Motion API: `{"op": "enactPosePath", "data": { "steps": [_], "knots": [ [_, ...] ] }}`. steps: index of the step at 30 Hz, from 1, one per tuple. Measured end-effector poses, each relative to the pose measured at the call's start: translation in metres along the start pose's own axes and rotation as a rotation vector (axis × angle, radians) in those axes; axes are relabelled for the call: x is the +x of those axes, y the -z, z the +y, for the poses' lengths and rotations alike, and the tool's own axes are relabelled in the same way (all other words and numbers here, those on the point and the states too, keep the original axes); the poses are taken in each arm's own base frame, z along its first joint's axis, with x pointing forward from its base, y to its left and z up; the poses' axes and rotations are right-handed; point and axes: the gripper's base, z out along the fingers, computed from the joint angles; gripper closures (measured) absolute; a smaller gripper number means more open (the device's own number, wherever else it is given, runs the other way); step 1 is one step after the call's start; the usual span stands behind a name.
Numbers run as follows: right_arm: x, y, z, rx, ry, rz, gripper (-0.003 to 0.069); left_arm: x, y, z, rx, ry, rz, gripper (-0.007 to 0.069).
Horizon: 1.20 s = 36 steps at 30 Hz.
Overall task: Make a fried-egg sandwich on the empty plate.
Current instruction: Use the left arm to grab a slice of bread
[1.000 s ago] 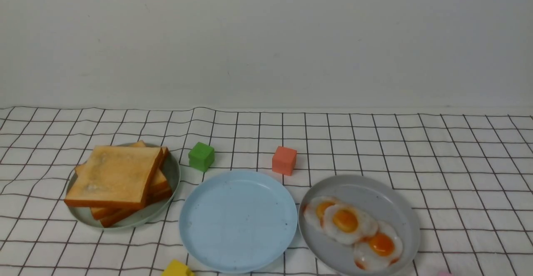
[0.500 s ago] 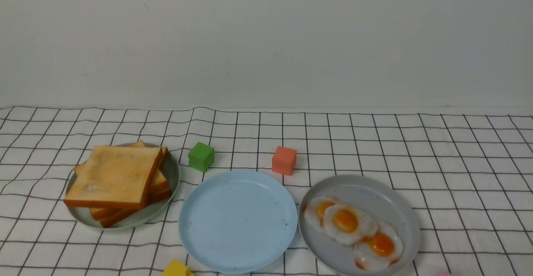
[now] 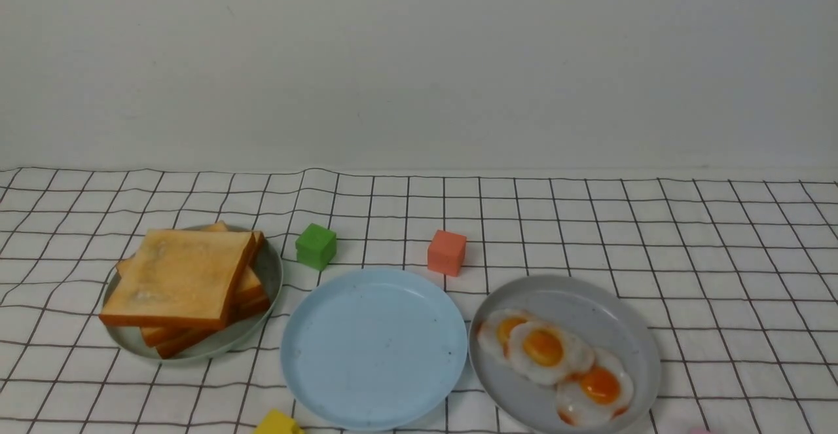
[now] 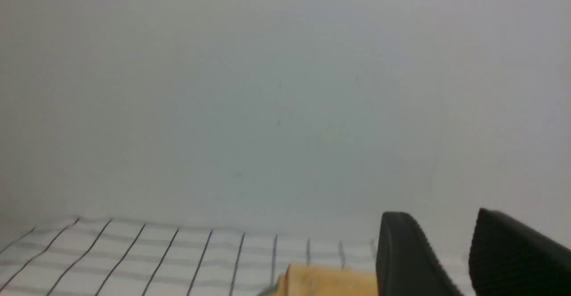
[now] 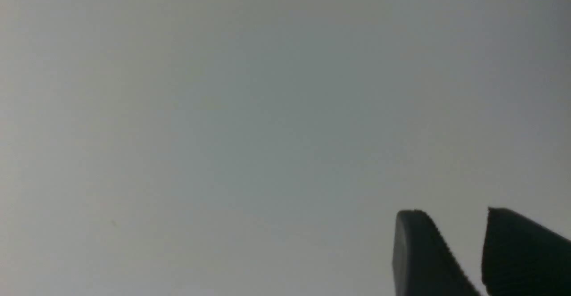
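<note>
Currently nothing has changed on the table over the last second. Every item in the front view sits where it was, and neither arm shows there. Reading: the build has not begun, and the first pick is still to come.

Left gripper (image 4: 441, 218): jaws narrowly parted, nothing between them. Its wrist view looks low across the checked cloth (image 4: 134, 251), with an edge of toast just ahead. Right gripper (image 5: 450, 215): parted the same way and empty, with only blank wall behind it.

Near edge: yellow block (image 3: 278, 423), partly cut off.

Light blue plate (image 3: 373, 349): centre front, flat on the cloth. It is round with a shallow rim and faint dark speckles. It is bare, so there is no fried-egg sandwich yet.

Grey plate (image 3: 589, 300): just beside it on the right, rims almost touching. It carries three overlapping fried eggs (image 3: 546, 349), white with orange yolks.

Pale green plate (image 3: 270, 277): on the left, slightly farther back. It carries the toast stack (image 3: 177, 277), golden-brown with darker crusts and skewed slices. The exact count is unclear.

Farther back: green cube (image 3: 316, 245) and orange cube (image 3: 447, 251), the latter just behind the blue plate's far rim.

Judgement: a toast slice goes down first, and the left arm looks best placed for it.
</note>
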Motion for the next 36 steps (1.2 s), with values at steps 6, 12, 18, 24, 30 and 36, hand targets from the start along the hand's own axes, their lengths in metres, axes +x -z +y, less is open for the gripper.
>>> {"op": "enactPosePath", "data": {
  "steps": [6, 12, 18, 24, 30, 36],
  "knots": [
    [-0.063, -0.028, 0.052, -0.084, 0.004, -0.057, 0.0419, -0.057, 0.002, -0.006, 0.05, 0.267, -0.299, 0.0386],
    [-0.131, -0.075, 0.105, -0.014, 0.218, 0.026, 0.0419, -0.156, -0.024, -0.022, 0.046, 0.416, -0.235, 0.0386],
    [-0.111, -0.126, 0.085, 0.27, 0.261, 0.367, 0.0419, -0.16, -0.082, -0.028, -0.085, 0.409, 0.316, 0.0386],
    [-0.047, -0.154, 0.061, 0.285, 0.35, 0.707, 0.0419, -0.12, -0.123, -0.019, -0.194, 0.363, 0.59, 0.0386],
    [0.014, -0.15, 0.078, 0.087, 0.373, 1.076, 0.0419, -0.088, -0.143, -0.015, -0.283, 0.461, 0.781, 0.0386],
    [0.056, -0.135, 0.107, -0.185, 0.395, 1.335, 0.0419, -0.058, -0.168, -0.013, -0.341, 0.474, 1.015, 0.0386]
  ]
}}
